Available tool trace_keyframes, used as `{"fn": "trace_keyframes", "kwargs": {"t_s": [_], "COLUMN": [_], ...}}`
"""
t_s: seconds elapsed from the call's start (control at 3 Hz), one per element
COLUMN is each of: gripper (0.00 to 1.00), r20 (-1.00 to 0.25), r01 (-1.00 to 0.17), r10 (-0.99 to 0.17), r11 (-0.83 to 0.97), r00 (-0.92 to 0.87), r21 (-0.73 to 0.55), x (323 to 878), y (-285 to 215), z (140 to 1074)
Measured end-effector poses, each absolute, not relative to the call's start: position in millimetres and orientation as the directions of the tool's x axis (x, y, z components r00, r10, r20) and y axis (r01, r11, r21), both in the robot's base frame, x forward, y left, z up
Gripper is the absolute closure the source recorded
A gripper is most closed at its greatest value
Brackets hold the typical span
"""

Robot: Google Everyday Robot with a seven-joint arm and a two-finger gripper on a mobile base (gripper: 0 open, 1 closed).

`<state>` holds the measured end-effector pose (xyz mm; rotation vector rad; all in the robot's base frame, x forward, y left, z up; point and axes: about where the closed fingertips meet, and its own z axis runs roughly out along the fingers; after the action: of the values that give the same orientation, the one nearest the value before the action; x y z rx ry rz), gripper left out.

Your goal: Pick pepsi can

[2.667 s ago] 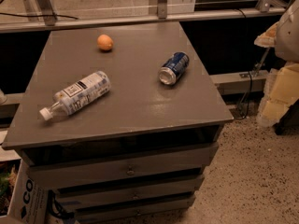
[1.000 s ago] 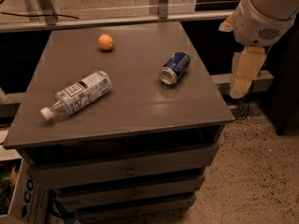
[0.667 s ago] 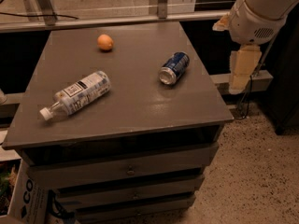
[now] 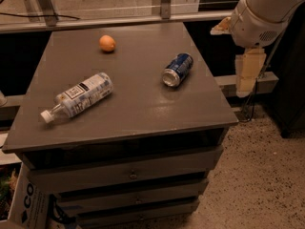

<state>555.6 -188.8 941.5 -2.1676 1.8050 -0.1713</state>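
The pepsi can (image 4: 177, 69), dark blue with white markings and a silver end, lies on its side on the right part of the grey cabinet top (image 4: 128, 109), its silver end towards the front. My gripper (image 4: 246, 78) hangs from the white arm at the right, beyond the cabinet's right edge, to the right of the can and apart from it. It holds nothing.
A clear plastic bottle (image 4: 78, 97) with a white cap lies on its side at the front left. An orange (image 4: 107, 43) sits at the back left. Drawers (image 4: 128, 175) run below the top. A metal rail (image 4: 119, 19) crosses behind. A cardboard box (image 4: 26, 199) stands at the lower left.
The arm has come in from the right edge and sunk a little; the gripper now hangs closer to the cabinet's right side. The can, bottle and orange have not moved.
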Motion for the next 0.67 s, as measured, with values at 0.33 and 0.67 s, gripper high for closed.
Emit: {"fn": "trace_keyframes", "kwargs": {"t_s": [0.33,0.67], "gripper": [0.00,0.00], "r20": [-0.122,-0.132], "r01": [-0.926,-0.910], "r10": [-0.964,-0.949], "r11": [-0.186,-0.228], "r00": [0.237,0.287], "r21": [-0.330,-0.346], "x": [571.2,601.8], "y": [-181.9,-168.4], "z": [939.0,928.5]}}
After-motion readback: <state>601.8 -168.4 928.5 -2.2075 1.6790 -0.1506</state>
